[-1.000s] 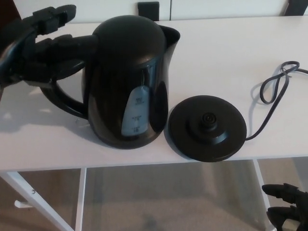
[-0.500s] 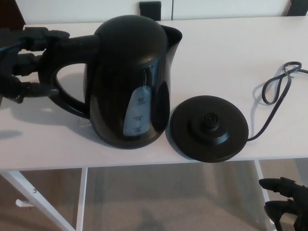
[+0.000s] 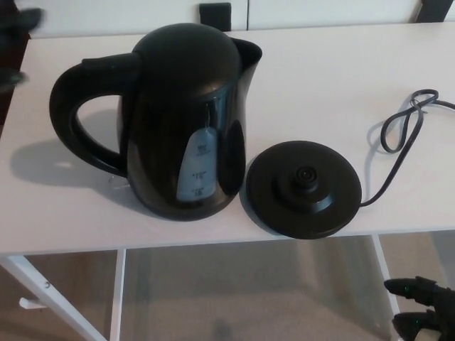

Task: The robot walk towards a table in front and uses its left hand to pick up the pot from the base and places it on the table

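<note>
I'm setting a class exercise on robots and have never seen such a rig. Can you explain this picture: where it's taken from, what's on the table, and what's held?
The camera sits on a humanoid robot's head, looking down at a white table. On it stands a black kettle, upright, beside its round base, not on it. The base's cord loops away to the right. The dark blur at the top left edge is the robot's left hand, clear of the kettle. Its right hand hangs below the table edge, holding nothing.

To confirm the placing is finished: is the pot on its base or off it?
Off. The pot stands upright on the white table, beside the round base, whose top is uncovered.
</note>
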